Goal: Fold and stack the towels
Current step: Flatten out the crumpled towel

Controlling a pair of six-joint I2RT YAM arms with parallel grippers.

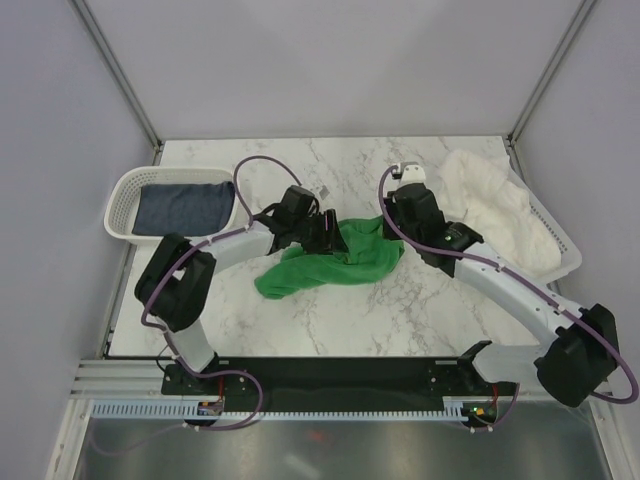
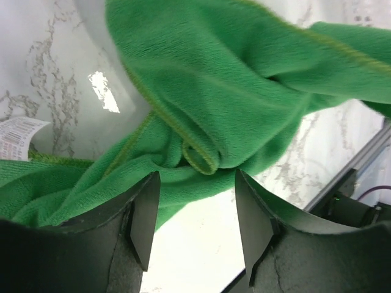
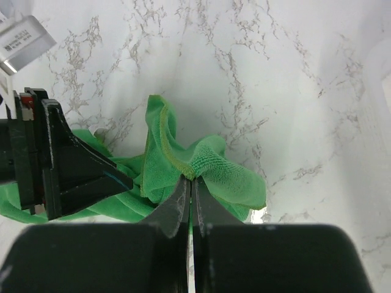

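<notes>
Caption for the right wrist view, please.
Right hand pinches a hemmed fold of the crumpled bright green terry towel on the white marbled tabletop.

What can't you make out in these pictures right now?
- Top view: fingers of the left end effector and right end effector, hidden beneath their wrists.
- Left wrist view: print on the white label, too small, cut by the left edge.
- Top view: part of the white towel, under the right arm.
- Right wrist view: much of the green towel, behind the fingers.

Left basket (image 1: 118, 205) and right basket (image 1: 566, 257) at marble table (image 1: 420, 310) edges
</notes>
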